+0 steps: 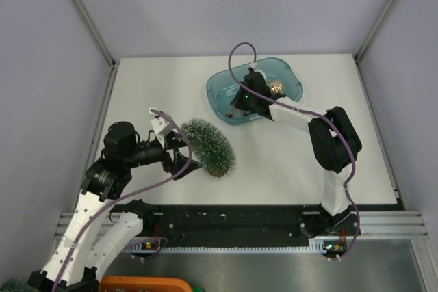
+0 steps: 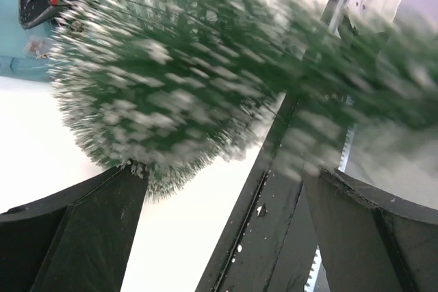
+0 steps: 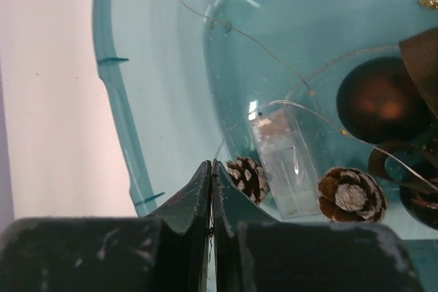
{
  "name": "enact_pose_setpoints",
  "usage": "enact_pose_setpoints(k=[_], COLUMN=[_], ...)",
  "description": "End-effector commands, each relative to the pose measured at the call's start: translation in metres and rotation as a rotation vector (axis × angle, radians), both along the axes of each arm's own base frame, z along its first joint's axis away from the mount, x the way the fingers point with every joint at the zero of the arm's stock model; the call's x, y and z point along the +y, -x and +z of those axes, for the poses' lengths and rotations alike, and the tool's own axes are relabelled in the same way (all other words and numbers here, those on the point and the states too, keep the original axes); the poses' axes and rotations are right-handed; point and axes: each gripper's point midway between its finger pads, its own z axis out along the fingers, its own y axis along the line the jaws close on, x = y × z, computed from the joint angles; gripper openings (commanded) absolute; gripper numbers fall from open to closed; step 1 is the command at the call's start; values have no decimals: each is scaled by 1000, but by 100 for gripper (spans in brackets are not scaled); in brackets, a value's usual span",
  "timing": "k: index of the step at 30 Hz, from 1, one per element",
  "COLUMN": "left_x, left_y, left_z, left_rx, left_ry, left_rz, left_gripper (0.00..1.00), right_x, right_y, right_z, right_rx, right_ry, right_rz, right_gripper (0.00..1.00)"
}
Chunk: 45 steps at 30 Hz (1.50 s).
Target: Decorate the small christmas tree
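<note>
— Left of the middle of the surface [image 1: 287, 162], just ahead of my left arm [image 1: 130, 148], is the tree [image 1: 211, 147]. From above, its narrow end points far-left and its wide skirt near-right, so it looks tilted. Whether it leans or lies flat I cannot tell.

— And your left jaws?

— Spread wide, holding nothing. From the left wrist the tree [image 2: 205, 66] is a green and white blur, between and beyond my two fingers [image 2: 82, 237]. Its lowest bristles brush the tip of the finger on the left of that view.

— What shows past it?

— A black rail [image 2: 267, 196] at the surface's near edge, below the bristles.

— Where is the right arm [image 1: 332, 141]?

— Well apart from the tree, reaching over the blue tray [image 1: 291, 76] at the far middle of the surface. My right jaws are down inside it, pressed together with no gap at the tips.

— Holding something?

— I cannot tell. A thin wire [image 3: 274, 59] loops across the tray [image 3: 116, 100] floor and comes close to the tips, but whether it is pinched does not show.

— What else lies in there?

— Just beyond the tips is a frosted cone [image 3: 246, 177], just beside a clear box [image 3: 280, 162]. A second cone [image 3: 351, 195] lies on the box's other side, with a brown ball [image 3: 380, 104] behind it.
</note>
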Motion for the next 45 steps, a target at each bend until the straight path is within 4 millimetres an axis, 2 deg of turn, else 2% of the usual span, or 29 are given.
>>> enact_pose_setpoints(k=[1,2,4,10,16,21,24,27,31,34,40,42,45], left_x=[5,7,10,20,30,58,88,103,108,99,65,52,27], left_y=[0,0,0,5,10,-19,-42,-57,-85,-110,-157,-162,-166], left_z=[25,29,40,76,135,197,235,257,270,269,254,256,248], left_rx=[-99,-106,-144,-273,-416,-589,-710,-775,-795,-806,-752,-744,-715], left_ry=[-6,-7,-14,-35,11,51,121,165,161,116,12,15,5], left_rz=[15,25,39,64,128,384,618,738,820,812,688,627,487], left_gripper=[99,99,99,99,99,99,99,99,99,99,99,99,99], right_x=[16,14,13,13,10,2,0,-3,-6,-6,-8,-11,-13], right_y=[-18,-18,-23,-32,-32,-27,-18,-9,5,14,38,44,54], right_z=[67,74,101,204,296,352,381,406,431,441,464,473,485], right_rx=[-154,-157,-207,-373,-512,-602,-659,-707,-757,-778,-839,-859,-883], right_ry=[-70,-57,-54,-48,-75,-116,-145,-179,-221,-246,-283,-295,-322], right_rz=[17,19,19,48,64,71,106,134,192,229,293,298,314], right_gripper=[0,0,0,0,0,0,0,0,0,0,0,0,0])
